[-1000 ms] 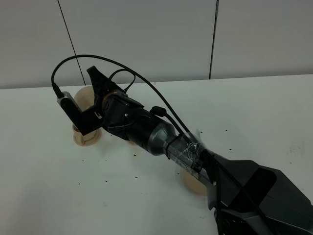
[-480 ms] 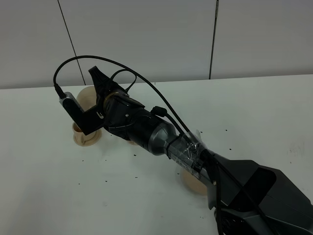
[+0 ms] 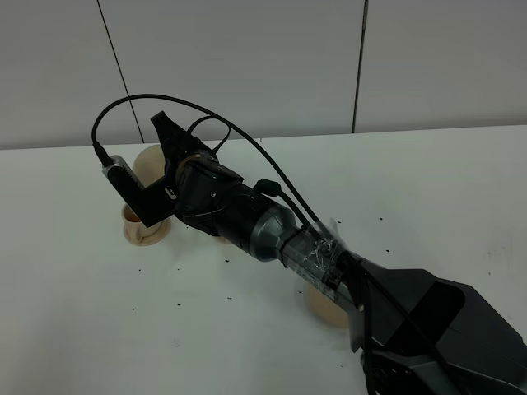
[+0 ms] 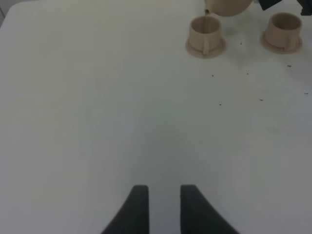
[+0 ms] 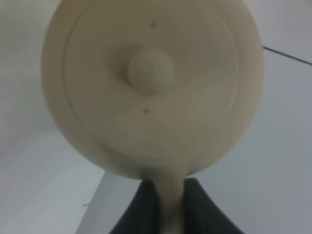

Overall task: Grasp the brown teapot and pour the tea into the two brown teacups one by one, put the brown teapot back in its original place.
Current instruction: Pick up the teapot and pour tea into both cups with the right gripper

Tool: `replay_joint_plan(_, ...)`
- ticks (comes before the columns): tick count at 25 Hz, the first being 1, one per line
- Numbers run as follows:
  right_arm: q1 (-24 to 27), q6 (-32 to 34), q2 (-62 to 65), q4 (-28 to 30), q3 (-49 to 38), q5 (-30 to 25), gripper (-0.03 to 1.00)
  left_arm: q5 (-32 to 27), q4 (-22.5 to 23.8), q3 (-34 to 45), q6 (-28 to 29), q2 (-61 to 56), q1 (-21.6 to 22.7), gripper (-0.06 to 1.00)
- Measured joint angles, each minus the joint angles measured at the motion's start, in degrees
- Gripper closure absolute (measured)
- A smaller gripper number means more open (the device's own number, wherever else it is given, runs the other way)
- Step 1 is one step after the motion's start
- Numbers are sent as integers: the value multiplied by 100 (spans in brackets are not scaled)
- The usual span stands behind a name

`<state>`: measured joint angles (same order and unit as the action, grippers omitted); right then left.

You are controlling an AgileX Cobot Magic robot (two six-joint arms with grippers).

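Fingers of the left gripper stand a little apart with nothing between them, low over bare table and well clear of the crockery.

Next comes the first cup, upright on its small saucer. The teapot hangs above it, tipped, with its spout just over the rim in the left wrist view. I cannot tell whether any tea is running. The right gripper is clamped on the teapot's thin loop handle, a finger on each side of it, and the knobbed lid faces the wrist camera.

Further right, the second cup waits on its own saucer, mostly hidden under the arm from above. The flat round saucer where the teapot belongs lies well to the right, also partly under the arm.

Several things could go wrong. Nothing appears to press on the lid, so tipping further may let it slide off into the cup. The handle is narrow, and the teapot's weight could twist it between the fingers, throwing the spout off the rim and spilling onto the saucer or table. Moving to the second cup while tipped would trail tea, and a low arm could knock that cup.
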<state>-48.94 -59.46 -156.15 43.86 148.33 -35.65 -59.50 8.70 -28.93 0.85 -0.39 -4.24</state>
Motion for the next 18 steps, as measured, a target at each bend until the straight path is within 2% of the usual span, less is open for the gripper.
replay_joint_plan(18,0,0,0,0,0,-20,87,0,0,0,0,0,0,71)
